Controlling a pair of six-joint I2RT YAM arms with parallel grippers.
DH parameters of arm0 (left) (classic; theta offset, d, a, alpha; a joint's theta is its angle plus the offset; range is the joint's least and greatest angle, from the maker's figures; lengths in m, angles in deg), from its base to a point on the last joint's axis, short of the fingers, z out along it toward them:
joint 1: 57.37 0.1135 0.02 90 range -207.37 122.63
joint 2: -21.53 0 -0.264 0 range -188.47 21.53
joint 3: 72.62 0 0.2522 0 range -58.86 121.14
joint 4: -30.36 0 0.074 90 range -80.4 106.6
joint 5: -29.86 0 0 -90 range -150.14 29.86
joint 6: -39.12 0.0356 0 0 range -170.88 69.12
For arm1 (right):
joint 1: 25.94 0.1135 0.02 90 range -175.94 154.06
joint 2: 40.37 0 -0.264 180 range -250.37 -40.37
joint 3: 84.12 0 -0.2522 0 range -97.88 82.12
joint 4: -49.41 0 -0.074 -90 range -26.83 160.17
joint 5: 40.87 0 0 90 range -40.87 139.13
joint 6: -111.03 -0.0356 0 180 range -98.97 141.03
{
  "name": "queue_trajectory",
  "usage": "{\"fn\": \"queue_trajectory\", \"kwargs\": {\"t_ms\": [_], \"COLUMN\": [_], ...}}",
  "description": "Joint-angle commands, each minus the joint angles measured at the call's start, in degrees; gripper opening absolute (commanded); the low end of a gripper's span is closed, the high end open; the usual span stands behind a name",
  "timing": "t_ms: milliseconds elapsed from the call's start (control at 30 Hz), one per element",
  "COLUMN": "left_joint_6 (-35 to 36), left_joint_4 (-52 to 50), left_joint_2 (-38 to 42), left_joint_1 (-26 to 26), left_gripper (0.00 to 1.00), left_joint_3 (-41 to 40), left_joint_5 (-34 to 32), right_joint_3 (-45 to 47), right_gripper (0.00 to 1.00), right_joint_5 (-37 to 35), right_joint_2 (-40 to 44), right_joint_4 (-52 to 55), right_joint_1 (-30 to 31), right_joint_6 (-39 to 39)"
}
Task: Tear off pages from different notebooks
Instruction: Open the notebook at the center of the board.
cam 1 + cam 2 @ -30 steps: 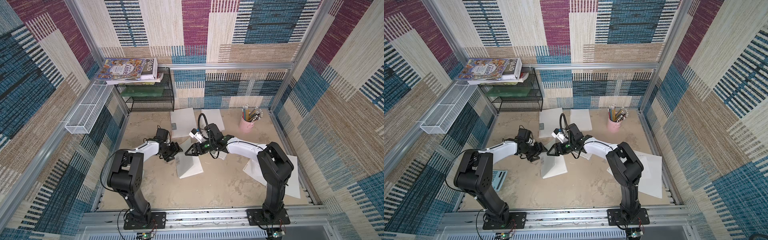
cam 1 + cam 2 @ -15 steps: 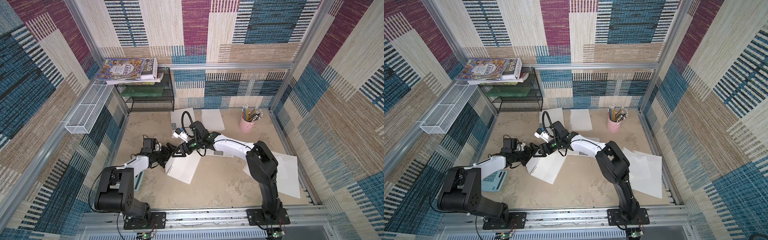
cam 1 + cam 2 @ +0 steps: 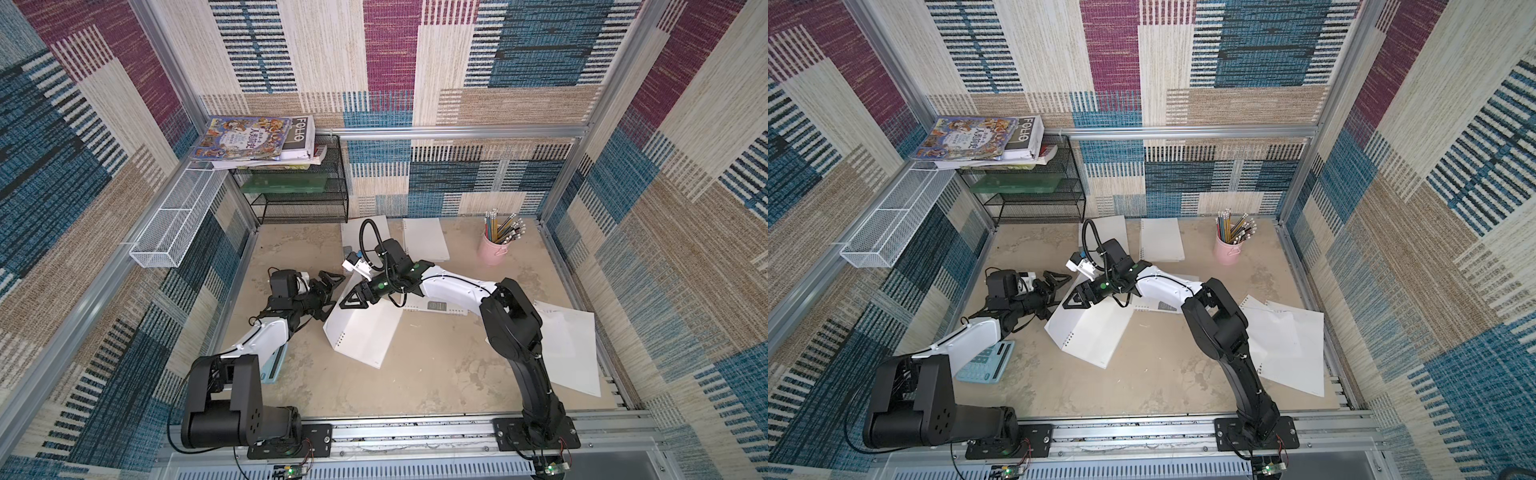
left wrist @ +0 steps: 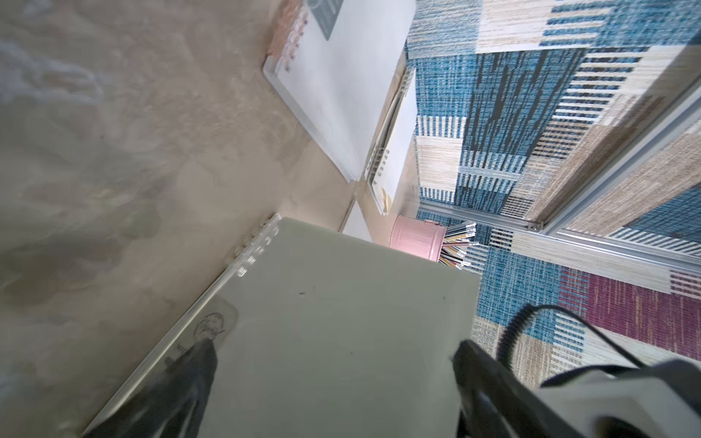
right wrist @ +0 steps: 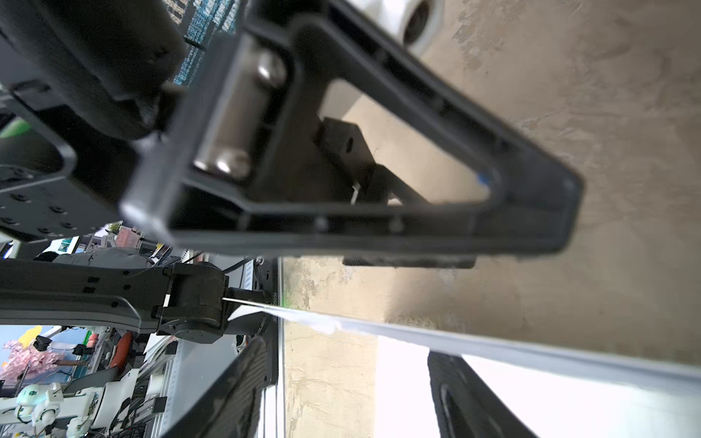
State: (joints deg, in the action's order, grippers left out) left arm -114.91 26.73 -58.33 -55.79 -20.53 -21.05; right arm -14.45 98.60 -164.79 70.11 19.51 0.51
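Loose pages [image 3: 569, 349] lie nr front, R side. Mid-table, notebook [image 3: 365, 336] w/ top leaf [image 4: 341, 322] raised. Right gripper [image 3: 349, 301] jaws apart, beside the leaf. Left gripper [image 3: 333, 291] spread wide just beside. Second notebook [image 3: 426, 245] by back wall.

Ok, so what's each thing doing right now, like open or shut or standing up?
Left pincer: open wide.
Right pincer: open, nothing between its fingers.
Middle notebook: open.
Back notebook: lying flat.
Pencil cup: upright, full of pencils.
Loose pages: torn off, lying flat.
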Motion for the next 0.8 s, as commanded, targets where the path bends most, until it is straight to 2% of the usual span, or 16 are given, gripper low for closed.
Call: {"fn": "queue_trajectory", "kwargs": {"t_ms": [0, 67, 200, 400, 467, 533, 600, 667, 767], "left_joint_6": [3.58, 6.02, 11.56, 15.49, 15.69, 16.12, 16.22, 15.9, 14.85], "left_joint_4": [-1.05, -2.35, -7.0, -10.76, -10.31, -10.42, -10.34, -9.77, -7.83], "left_joint_2": [-1.53, -2.7, -3.93, -3.93, -3.81, -4.48, -5.58, -6.59, -7.27], "left_joint_1": [0.08, 0.07, 0.06, 0.45, 0.91, 1.35, 1.73, 2.09, 2.67], "left_gripper": [1.0, 0.99, 1.0, 0.99, 1.0, 0.99, 0.99, 0.93, 0.72], "left_joint_3": [1.87, 2.93, 5.56, 7.24, 6.87, 7.1, 7.07, 6.73, 5.53], "left_joint_5": [2.91, 4.2, 6.46, 8.05, 8.26, 8.95, 9.29, 9.38, 9.7], "right_joint_3": [1.12, 3.75, 7.0, -4.75, -8.92, -11.35, -11.24, -7.91, 0.48], "right_gripper": [0.64, 0.56, 0.55, 0.53, 0.55, 0.65, 0.66, 0.66, 0.67], "right_joint_5": [0.57, 0.51, -0.71, -0.75, -0.97, -1.69, -1.89, -1.85, -4.31], "right_joint_2": [0.28, 1.15, 1.72, -6.77, -9.05, -10.02, -9.57, -7.11, -0.44], "right_joint_4": [-3.03, -5.96, -9.36, -5.15, -2.03, 0.47, 1.56, 1.15, 3.15], "right_joint_1": [-0.73, -1.64, -2.82, -0.77, -0.09, 0.42, 0.22, -0.47, -1.66], "right_joint_6": [0.33, -1.18, -3.75, -2.54, -0.92, 0.85, 1.82, 2.03, 3.48]}}
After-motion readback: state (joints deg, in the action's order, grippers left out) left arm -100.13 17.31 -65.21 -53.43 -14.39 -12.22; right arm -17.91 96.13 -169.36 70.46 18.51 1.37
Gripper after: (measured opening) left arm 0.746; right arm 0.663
